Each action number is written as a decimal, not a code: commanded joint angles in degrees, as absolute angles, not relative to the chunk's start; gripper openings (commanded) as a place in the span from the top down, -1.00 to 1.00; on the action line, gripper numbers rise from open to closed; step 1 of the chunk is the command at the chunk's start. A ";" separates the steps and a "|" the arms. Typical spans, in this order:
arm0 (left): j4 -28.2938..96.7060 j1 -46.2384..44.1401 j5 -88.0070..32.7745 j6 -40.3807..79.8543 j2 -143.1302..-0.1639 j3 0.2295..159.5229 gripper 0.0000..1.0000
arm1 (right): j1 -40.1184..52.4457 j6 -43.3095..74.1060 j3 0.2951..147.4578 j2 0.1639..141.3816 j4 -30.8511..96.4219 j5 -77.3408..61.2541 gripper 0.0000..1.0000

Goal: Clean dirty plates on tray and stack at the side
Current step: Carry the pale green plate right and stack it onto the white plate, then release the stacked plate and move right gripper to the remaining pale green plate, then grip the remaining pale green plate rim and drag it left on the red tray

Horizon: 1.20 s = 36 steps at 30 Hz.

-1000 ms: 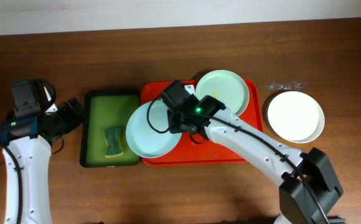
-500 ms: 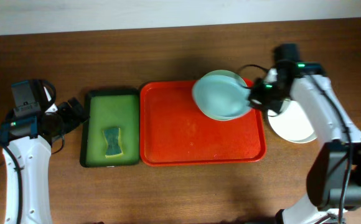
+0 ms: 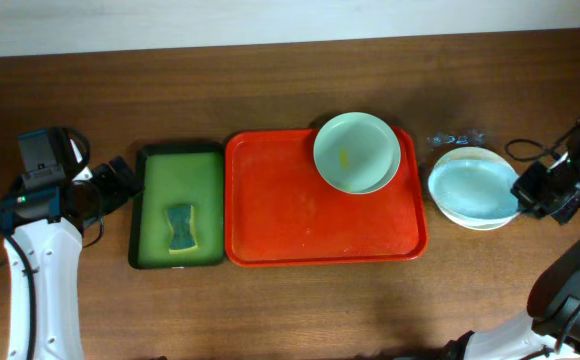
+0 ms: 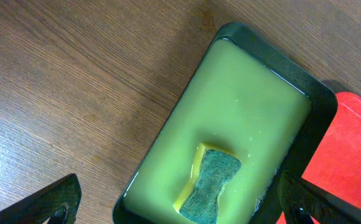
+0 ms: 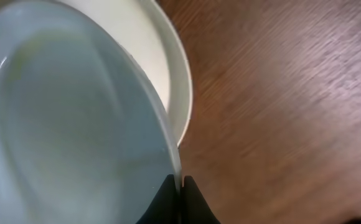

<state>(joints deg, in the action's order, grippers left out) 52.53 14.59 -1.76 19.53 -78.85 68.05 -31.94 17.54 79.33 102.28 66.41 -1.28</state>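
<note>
Overhead, my right hand (image 3: 526,190) pinches the blue plate (image 3: 473,190) by its right rim over the white plate (image 3: 450,157), right of the tray (image 3: 300,225). The smeared plate (image 3: 356,150) lies left of it at the tray's far right corner, far from my spread left hand (image 3: 118,178). The right wrist view shows my fingertips (image 5: 167,202) clamped on that rim.

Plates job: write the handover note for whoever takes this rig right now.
Left tool: open, empty, beside the green tray, with the sponge lying inside the tray.
Right tool: shut on the rim of the blue plate, which sits over the white plate, right of the red tray.
Done: two plates are off the red tray.
Left: release the blue plate onto the stack. The mint plate on the red tray shows a yellow smear and needs wiping and stacking.
</note>
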 commanded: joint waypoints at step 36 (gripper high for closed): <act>52.38 14.79 -2.37 19.05 -77.76 69.21 -0.98 | 1.58 14.17 75.53 111.24 34.20 -8.40 0.39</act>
<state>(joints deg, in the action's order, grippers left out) 52.51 14.59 -1.76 19.53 -78.85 68.05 1.39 13.74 75.77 110.74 34.39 -6.92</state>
